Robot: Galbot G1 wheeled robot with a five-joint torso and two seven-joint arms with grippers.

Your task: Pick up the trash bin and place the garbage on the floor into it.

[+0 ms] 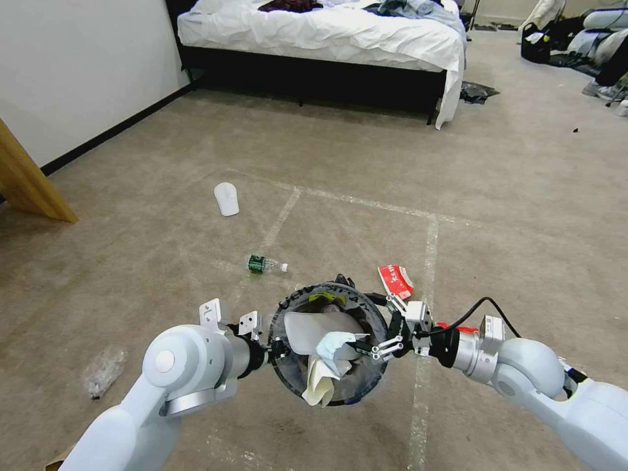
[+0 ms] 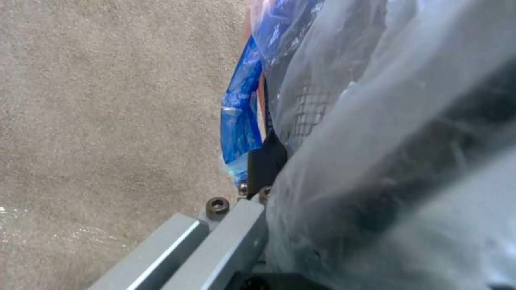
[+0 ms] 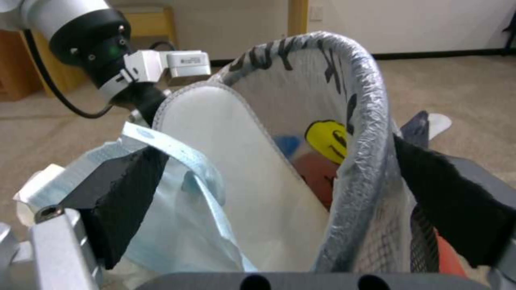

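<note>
trash bin [image 1: 296, 383] held above the floor [image 1: 497, 216] between both arms, clear liner, black lettering on rim unreadable, yellow smiley sticker [image 3: 328, 139] inside, white slipper [image 1: 307, 330] and blue mask [image 1: 335, 345] in it. left gripper [image 1: 273, 348] clamps bin's rim. right gripper [image 1: 369, 350] spread open straddling the opposite rim.

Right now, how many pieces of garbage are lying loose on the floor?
5 visible: a white slipper far left, a green-labelled bottle ahead of the trash bin, a red wrapper by its right rim, another partly under the right arm, and clear crumpled plastic near left. The arms may hide more.
</note>
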